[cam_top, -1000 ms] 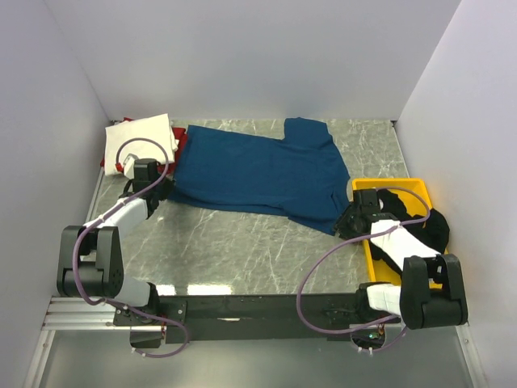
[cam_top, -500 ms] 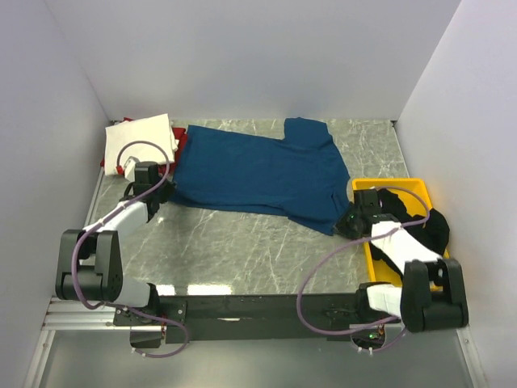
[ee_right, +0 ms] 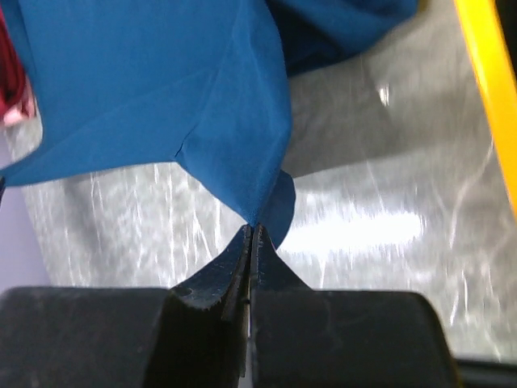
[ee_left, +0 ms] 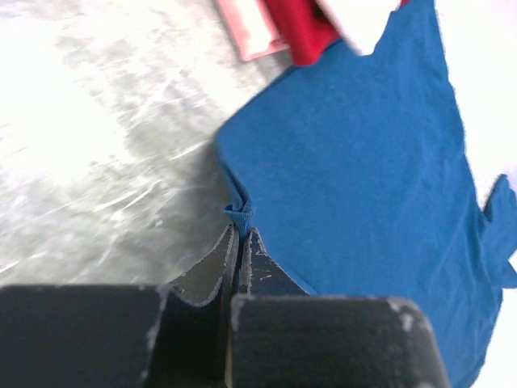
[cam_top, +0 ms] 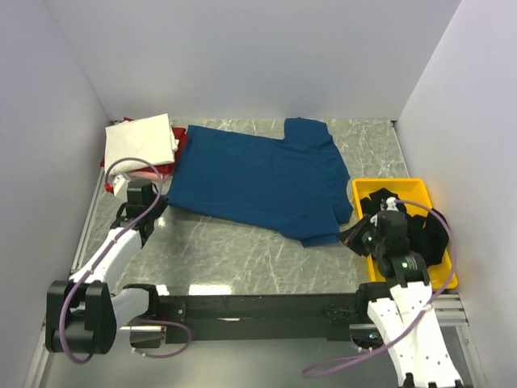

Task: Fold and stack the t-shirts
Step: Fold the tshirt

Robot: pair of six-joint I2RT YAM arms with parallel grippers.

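The blue t-shirt (cam_top: 258,182) lies spread flat across the middle of the marble-patterned table (cam_top: 242,259), its visible face plain blue cloth. At 10 o'clock a folded cream t-shirt (cam_top: 139,139) sits on a red t-shirt (cam_top: 179,139), and the blue shirt's far left corner touches that pile. At 4 o'clock the yellow tray (cam_top: 365,187) holds a crumpled black t-shirt (cam_top: 424,234), partly hidden by the right arm. The left gripper (ee_left: 240,236) has its fingers pressed together on the shirt's near left corner, at 8 o'clock. The right gripper (ee_right: 250,233) is pinched on the near right corner, at 4 o'clock beside the tray. Since a second ago both grippers have drawn back toward 6 o'clock, the right arm has risen and turned, and the near hem now lies straighter and nearer.
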